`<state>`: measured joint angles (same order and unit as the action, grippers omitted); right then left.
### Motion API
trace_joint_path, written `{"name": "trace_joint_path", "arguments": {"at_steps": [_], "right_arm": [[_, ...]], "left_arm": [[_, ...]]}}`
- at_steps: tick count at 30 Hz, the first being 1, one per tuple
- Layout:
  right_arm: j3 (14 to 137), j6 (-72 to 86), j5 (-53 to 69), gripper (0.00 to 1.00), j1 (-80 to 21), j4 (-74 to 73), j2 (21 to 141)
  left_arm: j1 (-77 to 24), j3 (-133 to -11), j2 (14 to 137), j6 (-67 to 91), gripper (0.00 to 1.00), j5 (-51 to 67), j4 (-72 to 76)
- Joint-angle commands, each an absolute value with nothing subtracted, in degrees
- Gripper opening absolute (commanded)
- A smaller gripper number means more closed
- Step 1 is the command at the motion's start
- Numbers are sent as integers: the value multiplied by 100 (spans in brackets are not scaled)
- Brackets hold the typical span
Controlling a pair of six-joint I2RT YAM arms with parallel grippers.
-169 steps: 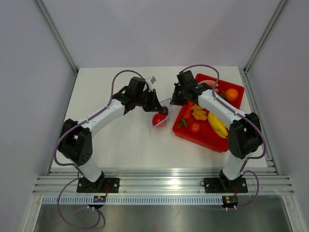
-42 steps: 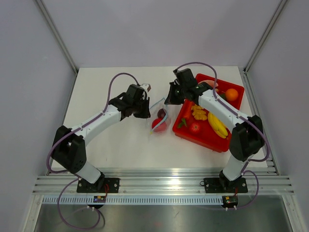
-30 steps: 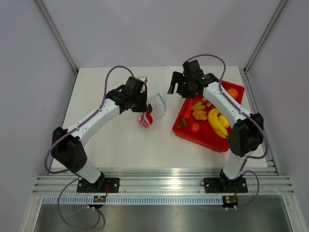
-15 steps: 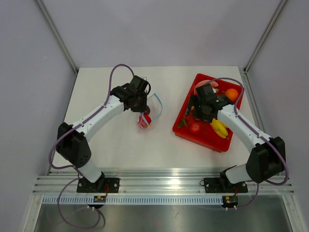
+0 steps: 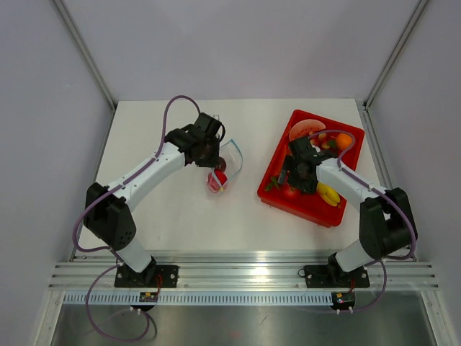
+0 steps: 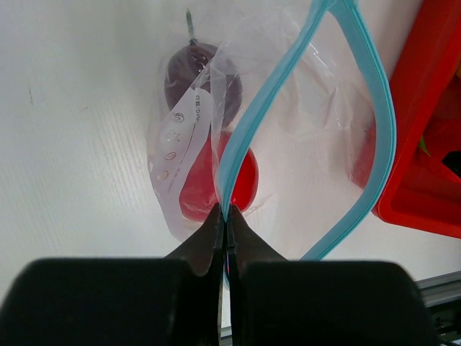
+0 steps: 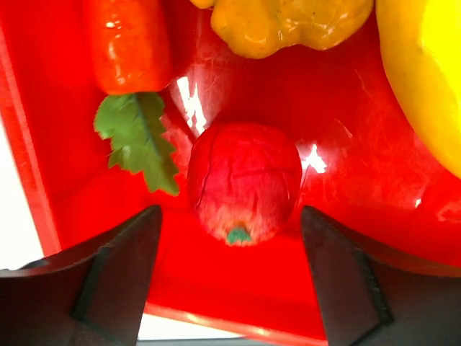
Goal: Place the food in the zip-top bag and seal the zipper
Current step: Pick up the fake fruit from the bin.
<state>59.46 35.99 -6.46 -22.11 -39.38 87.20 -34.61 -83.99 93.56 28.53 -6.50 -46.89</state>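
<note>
The zip-top bag (image 5: 227, 160) hangs from my left gripper (image 5: 214, 154), which is shut on the light blue zipper (image 6: 238, 151) at one side of the mouth. The mouth gapes in a wide loop. Inside the bag (image 6: 189, 148) lie the food pieces: a glossy red round fruit (image 6: 209, 184) and a dark purple one (image 6: 205, 79), resting on the white table. My left gripper (image 6: 225, 214) pinches the strip just above them. My right gripper (image 5: 295, 178) is open low over the red tray (image 5: 311, 212). A red toy fruit with a green stem end (image 7: 245, 176) sits just ahead of my right gripper (image 7: 230, 218), apart from both fingers.
In the tray (image 7: 216, 288) lie a carrot (image 7: 126, 43) with a green leaf (image 7: 140, 140), a yellow lumpy piece (image 7: 288, 21) and a banana (image 7: 425, 79). An orange fruit (image 5: 344, 140) sits in the tray's far corner. White table lies between bag and tray.
My right arm has swung from beside the bag to the tray and come down over the red fruit. My left gripper held the bag by its zipper, moved it left, and now holds still.
</note>
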Motion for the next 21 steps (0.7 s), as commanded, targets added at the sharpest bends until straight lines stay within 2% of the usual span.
{"name": "trace_joint_path", "arguments": {"at_steps": [1, 5, 6, 9, 10, 13, 21], "right_arm": [[5898, 3665, -721, 81, -2171, -3534, 8842], [5880, 3621, -729, 66, -2136, -3419, 8868], [5906, 3586, -756, 56, -2136, -3471, 8877], [5915, 3603, -904, 39, -2127, -3568, 8711], [5906, 3595, -940, 29, -2136, -3603, 8614], [6011, 3560, -1090, 24, -2127, -3901, 8201], [6811, 3296, -827, 23, -2171, -4570, 7181]], "left_arm": [[-3498, -8675, 9325, 2839, 0, -774, -4526], [-3516, -8657, 9325, 2865, 0, -730, -4483], [-3507, -8657, 9334, 2857, 0, -695, -4465], [-3516, -8719, 9386, 2848, 0, -650, -4491], [-3516, -8727, 9378, 2839, 0, -633, -4483], [-3516, -8815, 9439, 2708, 0, -589, -4473], [-3516, -8956, 9545, 2558, 0, -343, -4412]]}}
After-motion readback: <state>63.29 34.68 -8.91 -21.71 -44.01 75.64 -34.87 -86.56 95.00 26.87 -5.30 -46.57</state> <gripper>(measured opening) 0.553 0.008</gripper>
